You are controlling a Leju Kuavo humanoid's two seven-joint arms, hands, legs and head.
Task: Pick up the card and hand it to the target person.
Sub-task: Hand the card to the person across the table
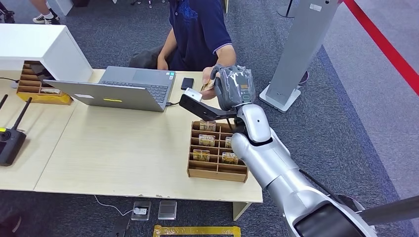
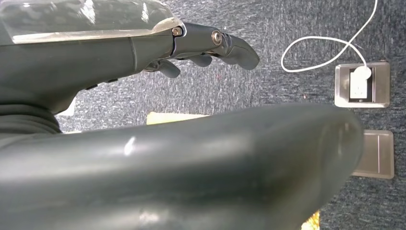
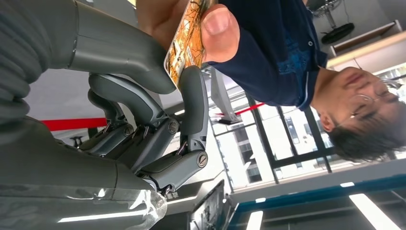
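My right hand (image 1: pixel 236 88) is raised over the table's far edge, in front of the seated person in a dark blue shirt (image 1: pixel 200 29). In the right wrist view it pinches an orange patterned card (image 3: pixel 189 40) between thumb and a finger (image 3: pixel 194 105). The person's thumb (image 3: pixel 218 28) presses on the same card, so both of us hold it. From the head view the person's hand (image 1: pixel 210 79) meets my hand, and the card is mostly hidden there. My left hand (image 2: pixel 143 52) hangs over the carpet with its fingers (image 2: pixel 210 45) loosely extended, holding nothing.
A wooden compartment box (image 1: pixel 217 170) with several cards sits under my right arm. A laptop (image 1: pixel 123 89) and a black phone (image 1: pixel 187 83) lie near the person. Another wooden box (image 1: pixel 37 89) and a black radio (image 1: pixel 11 140) are at the left. A grey stand (image 1: pixel 296 54) rises at the right.
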